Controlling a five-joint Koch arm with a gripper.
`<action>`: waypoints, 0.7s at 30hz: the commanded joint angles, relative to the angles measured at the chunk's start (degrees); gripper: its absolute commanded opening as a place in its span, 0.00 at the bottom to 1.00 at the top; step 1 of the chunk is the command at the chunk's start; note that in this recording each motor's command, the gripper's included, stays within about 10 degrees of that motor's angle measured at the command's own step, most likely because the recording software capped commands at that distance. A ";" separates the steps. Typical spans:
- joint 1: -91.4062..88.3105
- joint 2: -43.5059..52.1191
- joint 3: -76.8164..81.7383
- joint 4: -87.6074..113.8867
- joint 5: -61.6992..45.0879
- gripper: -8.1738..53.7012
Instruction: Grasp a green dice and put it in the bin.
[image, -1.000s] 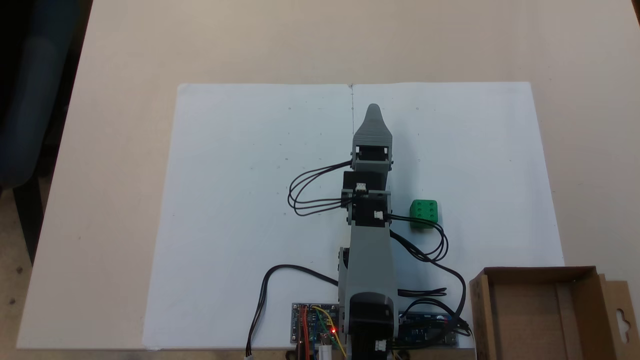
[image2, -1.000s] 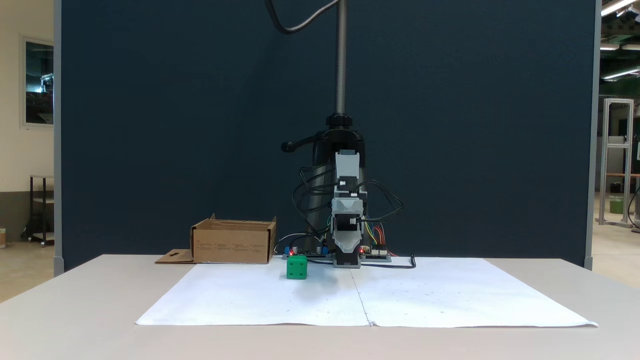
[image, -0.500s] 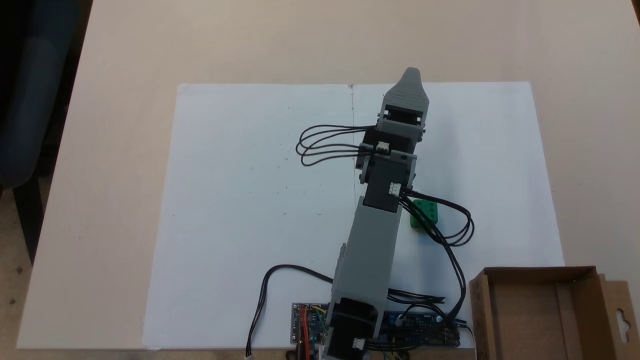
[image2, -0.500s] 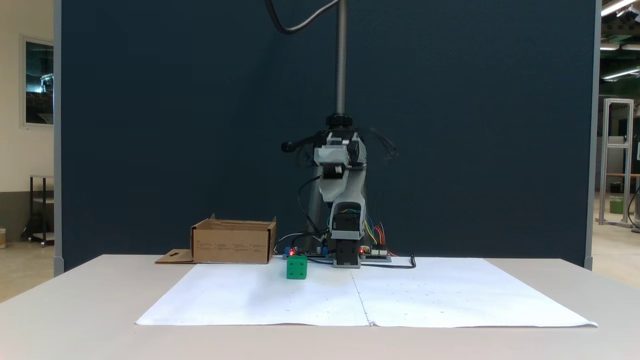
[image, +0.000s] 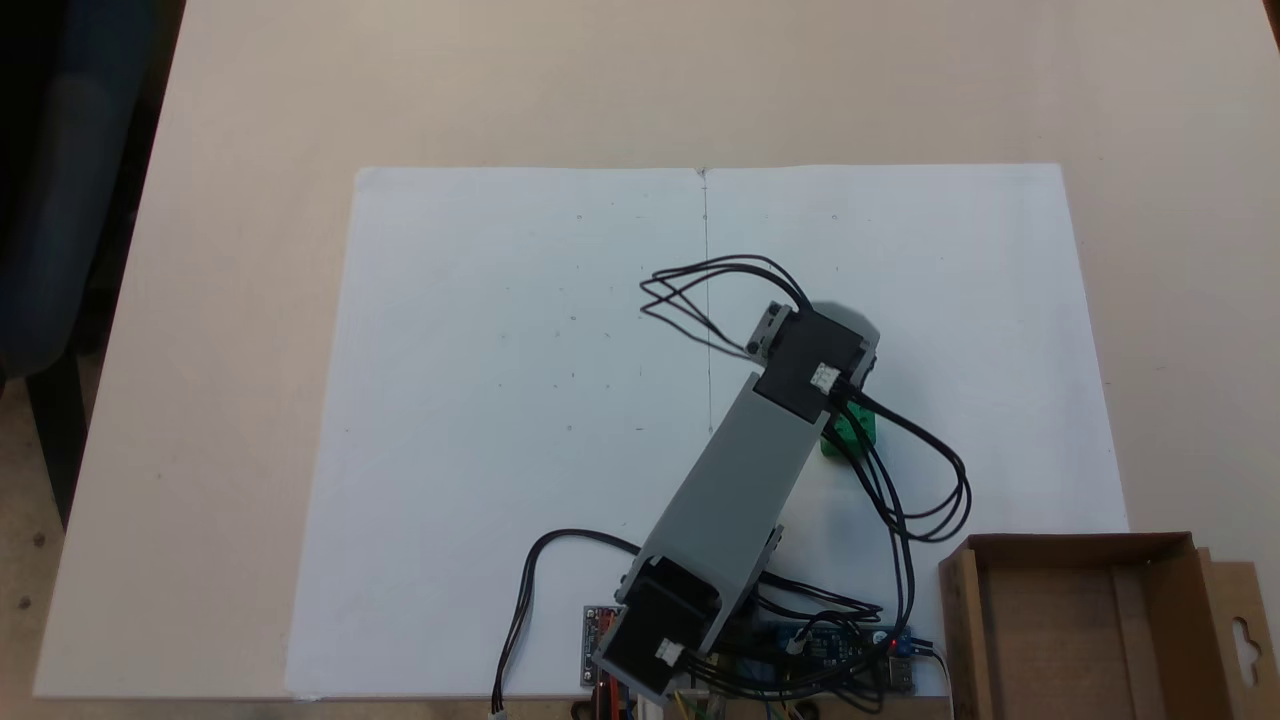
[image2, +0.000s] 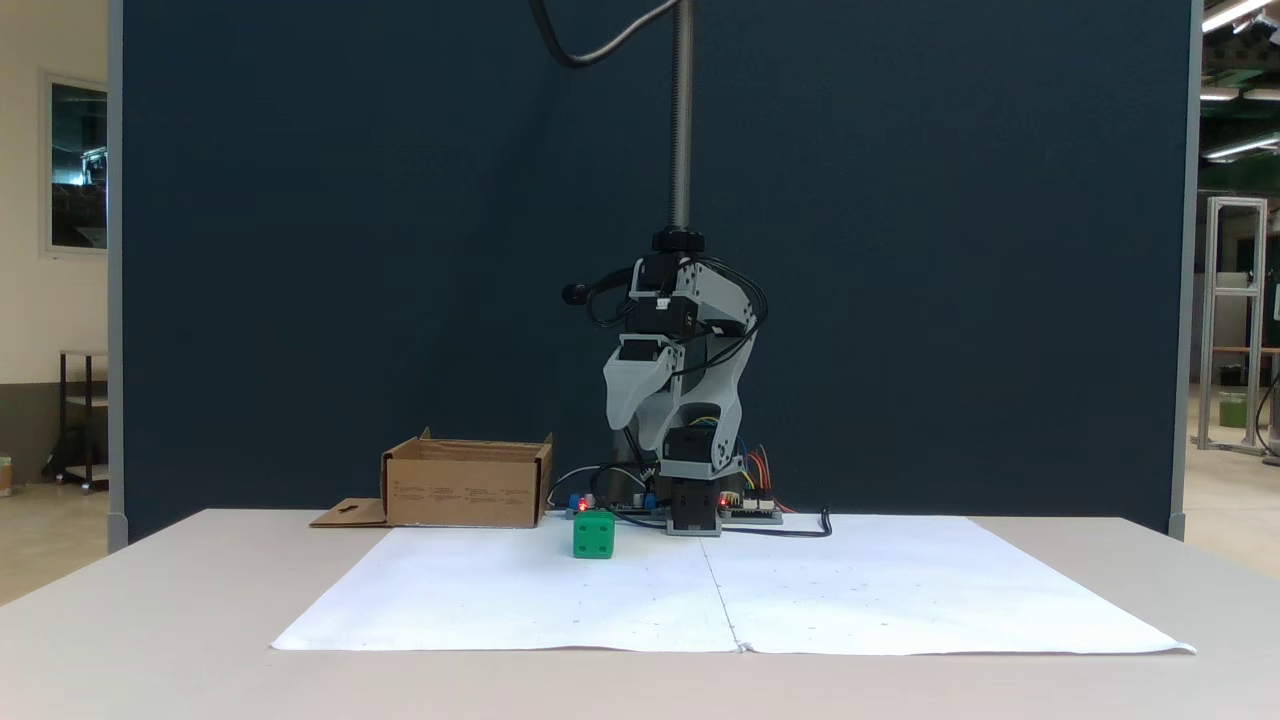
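Note:
The green dice (image: 858, 432) lies on the white paper, partly covered from above by the arm's wrist and black cables. Seen from the front, the green dice (image2: 594, 534) stands alone on the paper. The gripper (image2: 628, 425) hangs pointing down, well above the dice and slightly to its right in that view. Its grey jaws overlap, so I cannot tell whether they are open. The bin, a brown cardboard box (image: 962, 620), sits at the bottom right of the top-down view. From the front the bin (image2: 460, 490) is left of the dice.
White paper (image: 500, 400) covers the table's middle. Circuit boards (image: 830, 645) and looping black cables (image: 940, 490) lie by the arm's base, beside the bin. The bin's side flap (image: 1240, 600) lies flat. A camera pole (image2: 682, 120) rises behind the arm.
The arm has swung right in the top-down view and folded back. The gripper, stretched out forward before, now points down over the dice's area. The dice and the bin have not moved.

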 joint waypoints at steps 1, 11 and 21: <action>2.46 -0.09 -2.64 9.30 -8.70 0.85; 5.71 -5.54 -2.64 11.95 -21.97 0.87; 5.36 -11.07 -2.64 -0.79 -24.26 0.87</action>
